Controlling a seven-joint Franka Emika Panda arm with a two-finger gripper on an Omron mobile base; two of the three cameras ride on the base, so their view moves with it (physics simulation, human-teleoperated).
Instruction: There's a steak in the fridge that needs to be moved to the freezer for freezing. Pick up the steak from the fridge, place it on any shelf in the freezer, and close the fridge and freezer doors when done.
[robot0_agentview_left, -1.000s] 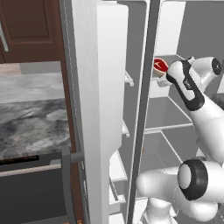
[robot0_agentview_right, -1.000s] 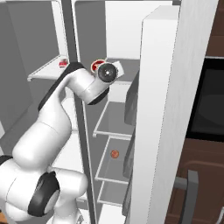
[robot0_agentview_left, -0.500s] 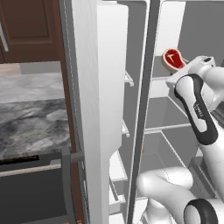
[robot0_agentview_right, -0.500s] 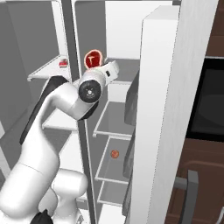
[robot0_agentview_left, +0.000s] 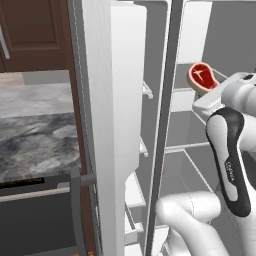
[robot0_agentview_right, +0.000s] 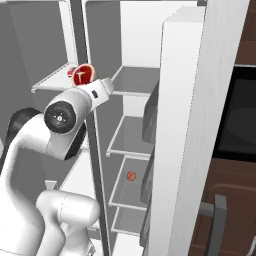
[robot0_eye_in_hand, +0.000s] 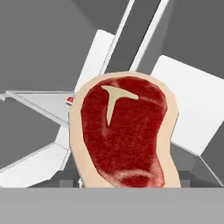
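Note:
The steak (robot0_agentview_left: 201, 76), flat and red with a pale rim, hangs in the air before the open grey unit, and my gripper (robot0_agentview_left: 212, 93) is shut on its lower edge. In the right base view the steak (robot0_agentview_right: 83, 75) lies over the dark divider, just above the gripper (robot0_agentview_right: 95, 88). The hand view has the steak (robot0_eye_in_hand: 124, 133) upright and very close, hiding the fingertips. The fridge (robot0_agentview_right: 132, 135) with broad grey shelves and the narrower freezer (robot0_agentview_left: 149, 150) are both open. The freezer door (robot0_agentview_left: 107, 125) and the fridge door (robot0_agentview_right: 190, 125) swing wide toward me.
A small orange-red ball (robot0_agentview_right: 131, 176) rests on a lower fridge shelf. A small red item (robot0_agentview_right: 70, 73) sits on a shelf behind the steak. A marbled counter (robot0_agentview_left: 35, 130) and dark wood cabinets (robot0_agentview_left: 35, 30) lie left; a dark oven front (robot0_agentview_right: 240, 115) lies right.
The arm has drawn the steak out of the fridge toward the base, and the wrist has turned. The doors have not moved.

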